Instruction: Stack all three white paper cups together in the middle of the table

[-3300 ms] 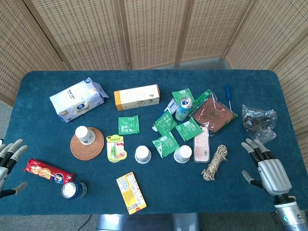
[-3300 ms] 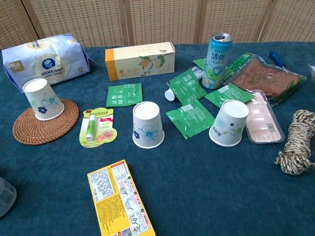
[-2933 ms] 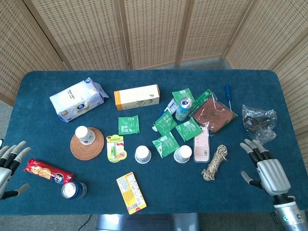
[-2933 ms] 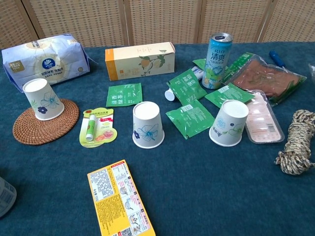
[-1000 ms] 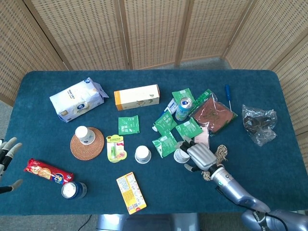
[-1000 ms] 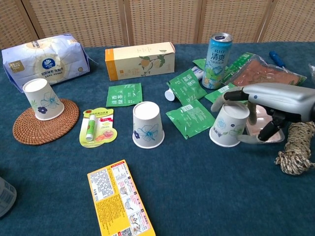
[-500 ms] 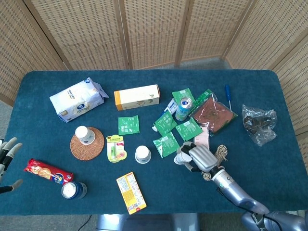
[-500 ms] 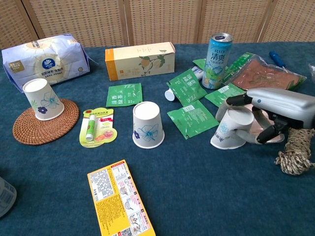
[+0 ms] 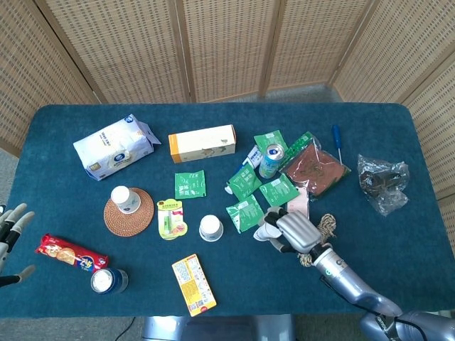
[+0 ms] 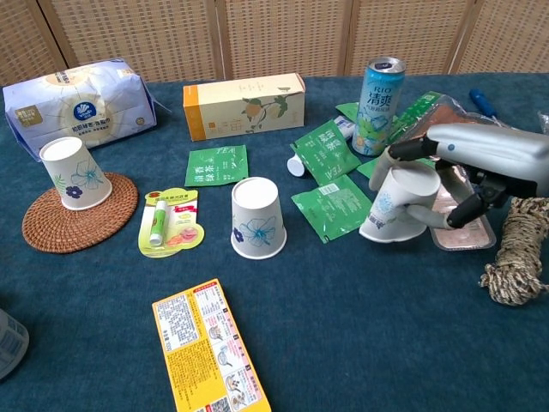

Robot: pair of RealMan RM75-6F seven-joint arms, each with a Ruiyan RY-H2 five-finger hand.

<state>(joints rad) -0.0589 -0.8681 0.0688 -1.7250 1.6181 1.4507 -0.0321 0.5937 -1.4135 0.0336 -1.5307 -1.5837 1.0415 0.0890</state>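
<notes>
Fingers [image 10: 403, 151] of right hand [image 10: 480, 167] wrapped round right cup [image 10: 397, 209]: pale-tipped ones curled over its upturned base, thumb on its near side. Held cup tilted, rim edge lifted off worktop [image 10: 360, 343], just left of the clear plastic tray [image 10: 463, 225]. Smooth silver shell on hand back, glossy. Cup was white paper, tapered, blue flower print, mouth down.

Middle cup [image 10: 257, 217] stood inverted on the blue felt-like worktop, well left of the hand, untouched. Same print, same shape. Left cup [image 10: 74, 173] inverted on round woven coaster [image 10: 79, 212], far left.

Left hand [image 9: 10, 238] at worktop's left edge in head view, holding nothing, fingers spread.

Around held cup: flat green foil sachets [image 10: 331, 206] just beside, tall blue drinks can [image 10: 377, 94] behind, coiled rough twine [image 10: 517, 251] to the right. Further off: orange-and-cream carton [image 10: 244, 106], soft tissue pack [image 10: 79, 101], yellow flat box [image 10: 208, 348], lip-balm blister card [image 10: 170, 221].
</notes>
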